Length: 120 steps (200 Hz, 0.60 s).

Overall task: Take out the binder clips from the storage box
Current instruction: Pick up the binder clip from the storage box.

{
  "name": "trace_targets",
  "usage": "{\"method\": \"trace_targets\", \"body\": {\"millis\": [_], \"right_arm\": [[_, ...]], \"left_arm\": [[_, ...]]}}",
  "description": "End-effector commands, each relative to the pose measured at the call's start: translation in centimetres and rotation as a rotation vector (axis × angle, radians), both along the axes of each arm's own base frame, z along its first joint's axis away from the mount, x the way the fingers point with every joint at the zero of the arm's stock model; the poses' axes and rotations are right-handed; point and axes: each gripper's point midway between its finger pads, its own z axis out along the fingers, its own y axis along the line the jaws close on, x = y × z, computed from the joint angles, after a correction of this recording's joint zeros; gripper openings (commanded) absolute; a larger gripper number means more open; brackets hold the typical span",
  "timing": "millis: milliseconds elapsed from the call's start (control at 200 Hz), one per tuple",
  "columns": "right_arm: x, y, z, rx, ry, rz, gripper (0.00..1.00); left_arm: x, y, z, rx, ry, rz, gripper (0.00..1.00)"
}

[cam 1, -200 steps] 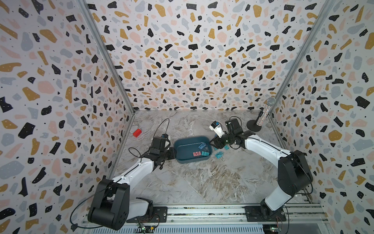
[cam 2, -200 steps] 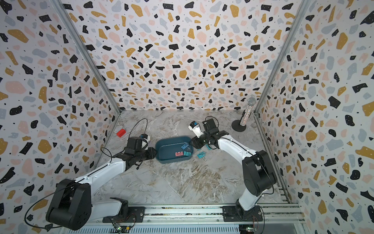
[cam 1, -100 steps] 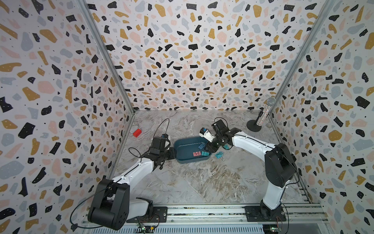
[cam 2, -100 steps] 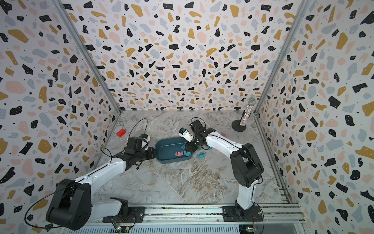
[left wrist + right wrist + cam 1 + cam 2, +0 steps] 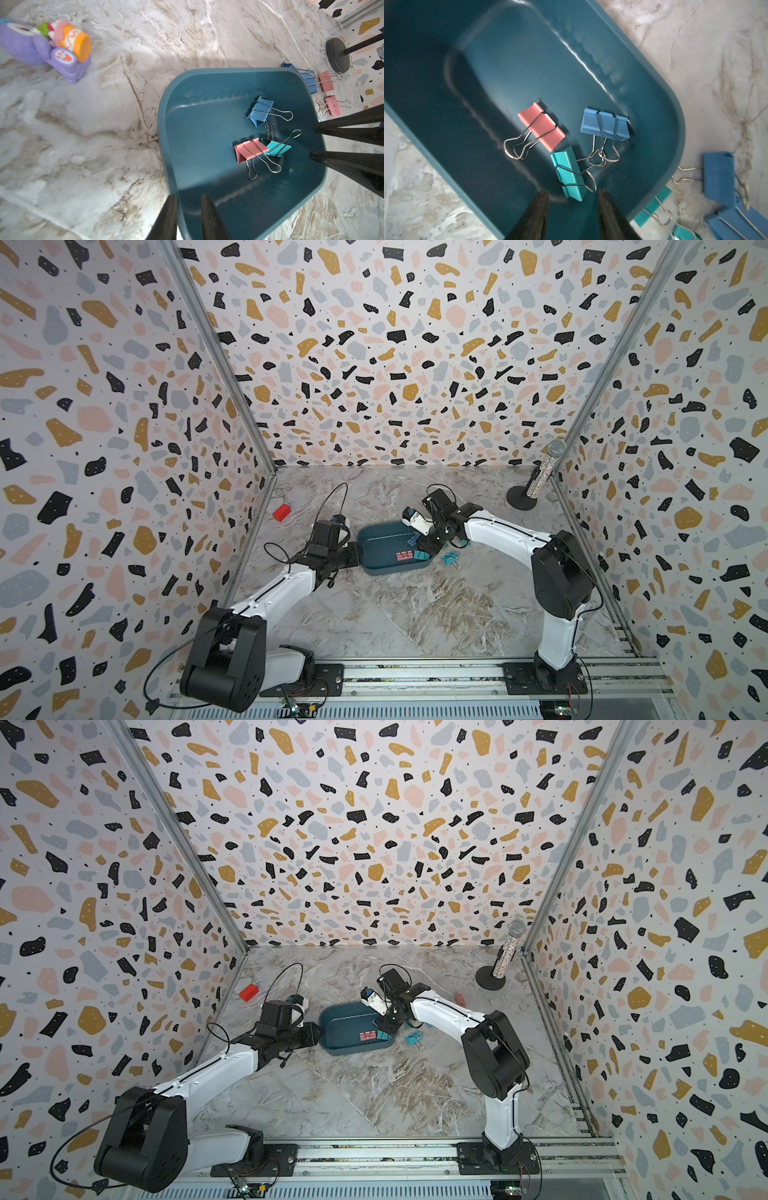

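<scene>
Your right arm point(image 5: 498, 533) has swung in over the box point(image 5: 519, 62); the right jaws hang open just above the teal clip point(image 5: 569, 172), which lies inside the box beside a pink clip point(image 5: 541, 126) and a blue clip point(image 5: 604, 124). The left jaws are part open at the box's rim, keeping still. Come straight down, straddle the teal body rather than its wire loops, which look crossed with the blue clip's, and close firmly.

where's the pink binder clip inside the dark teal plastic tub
Right wrist view: the pink binder clip lies on the tub floor, toward its right-arm end, beside the teal clip.
</scene>
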Motion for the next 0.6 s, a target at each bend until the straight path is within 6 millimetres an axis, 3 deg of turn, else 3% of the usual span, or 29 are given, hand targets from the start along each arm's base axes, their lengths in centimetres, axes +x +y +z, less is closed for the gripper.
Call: {"method": "trace_targets", "body": {"millis": [0,425,596], "right_arm": [[0.3,0.0,0.3,-0.024,-0.007,-0.006,0.44],[0.7,0.1,-1.3,-0.054,0.019,-0.008,0.42],[0.4,0.3,-1.6,-0.057,0.044,0.004,0.36]], "left_arm": [[-0.3,-0.2,0.3,-0.013,-0.018,-0.013,0.24],[-0.3,-0.2,0.3,-0.012,-0.020,-0.013,0.24],[-0.3,-0.2,0.3,-0.012,-0.020,-0.012,0.25]]}}
